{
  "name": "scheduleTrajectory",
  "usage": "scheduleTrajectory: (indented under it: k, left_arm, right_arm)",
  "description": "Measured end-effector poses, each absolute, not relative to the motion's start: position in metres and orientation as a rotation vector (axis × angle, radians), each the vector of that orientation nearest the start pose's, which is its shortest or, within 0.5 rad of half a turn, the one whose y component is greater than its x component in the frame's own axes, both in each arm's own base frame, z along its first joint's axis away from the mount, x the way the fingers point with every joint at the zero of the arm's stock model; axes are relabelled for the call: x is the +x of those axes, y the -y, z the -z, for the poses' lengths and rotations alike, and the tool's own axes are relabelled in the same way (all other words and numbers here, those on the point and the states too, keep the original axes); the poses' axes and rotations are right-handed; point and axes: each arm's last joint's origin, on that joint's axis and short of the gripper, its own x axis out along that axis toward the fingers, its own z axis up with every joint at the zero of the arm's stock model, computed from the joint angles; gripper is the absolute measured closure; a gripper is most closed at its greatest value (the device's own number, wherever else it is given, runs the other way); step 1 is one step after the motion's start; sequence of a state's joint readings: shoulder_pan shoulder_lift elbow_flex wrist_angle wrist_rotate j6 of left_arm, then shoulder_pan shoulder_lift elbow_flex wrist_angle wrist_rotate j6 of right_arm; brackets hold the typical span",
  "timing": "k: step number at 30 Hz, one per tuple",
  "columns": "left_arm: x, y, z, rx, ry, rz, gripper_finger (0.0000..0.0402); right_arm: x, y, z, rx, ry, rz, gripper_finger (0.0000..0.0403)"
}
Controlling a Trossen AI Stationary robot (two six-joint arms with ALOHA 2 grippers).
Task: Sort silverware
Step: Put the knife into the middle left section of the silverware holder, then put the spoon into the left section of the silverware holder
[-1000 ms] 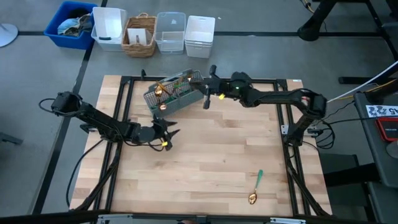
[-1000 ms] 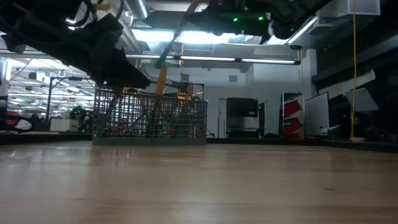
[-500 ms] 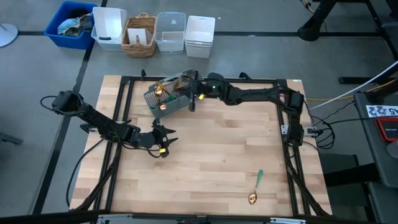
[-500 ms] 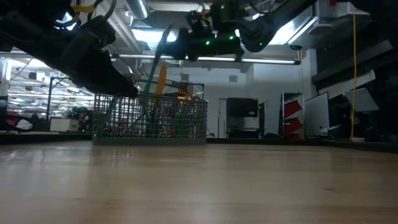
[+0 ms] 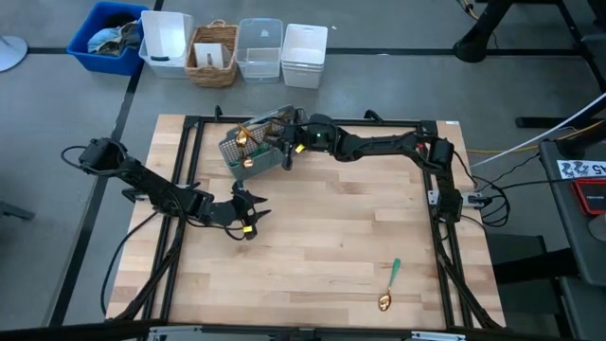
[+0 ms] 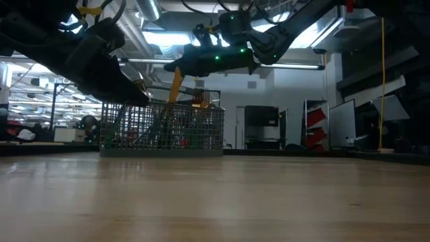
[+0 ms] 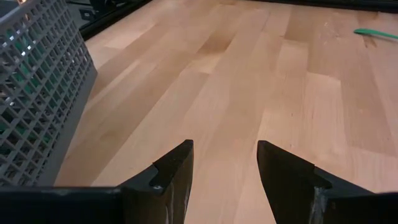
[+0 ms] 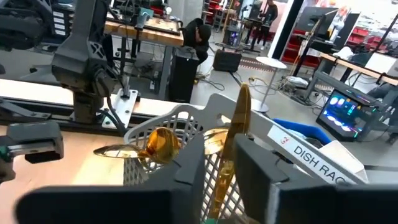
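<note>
A grey mesh caddy (image 5: 248,152) stands at the table's far left-centre with several gold-headed silverware pieces upright in it, two spoon heads (image 8: 158,144) among them. My right gripper (image 5: 283,147) is level over the caddy's right end, fingers a little apart. A long gold piece (image 8: 239,118) stands in the gap (image 8: 219,152); mesh shows between it and one finger. My left gripper (image 5: 250,214) hovers open above bare wood nearer the table's front, caddy (image 7: 31,93) beside it. One teal-handled spoon (image 5: 389,282) lies flat near the front right.
A blue bin (image 5: 109,38), white bins (image 5: 166,43), a wicker basket (image 5: 213,52) and a clear bin (image 5: 260,49) line the floor beyond the far edge. Black frame rails (image 5: 189,170) run along the table's sides. Bare wood spans the middle.
My right gripper has gone toward the table's left edge and down, over the caddy, carrying a teal-handled piece that hung slanted below it. That piece now stands in the caddy with its gold end up.
</note>
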State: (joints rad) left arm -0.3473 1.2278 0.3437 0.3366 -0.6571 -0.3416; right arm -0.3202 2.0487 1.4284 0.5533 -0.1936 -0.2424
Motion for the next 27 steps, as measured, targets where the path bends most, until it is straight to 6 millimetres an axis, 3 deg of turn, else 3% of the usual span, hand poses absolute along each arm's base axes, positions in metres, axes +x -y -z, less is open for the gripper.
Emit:
scheduleTrajectory:
  k: [5,12,19,24,27]
  left_arm:
    - [0.204,0.055,-0.153,-0.067,-0.428,-0.380,0.0233]
    - [0.203,0.055,-0.152,-0.064,-0.434,-0.381,0.0233]
    - [0.203,0.055,-0.152,-0.064,-0.433,-0.381,0.0233]
    - [0.203,0.055,-0.153,-0.071,-0.431,-0.383,0.0233]
    - [0.203,0.055,-0.153,-0.079,-0.429,-0.385,0.0233]
  right_arm:
    - [0.447,0.142,-0.242,-0.219,-0.107,0.125,0.0281]
    - [0.411,0.120,-0.303,-0.285,-0.232,0.150,0.0272]
    - [0.339,0.062,-0.358,-0.289,-0.500,0.056,0.0272]
    - [0.280,0.012,-0.363,-0.234,-0.784,-0.203,0.0272]
    - [0.260,-0.018,-0.359,-0.112,-0.933,-0.355,0.0272]
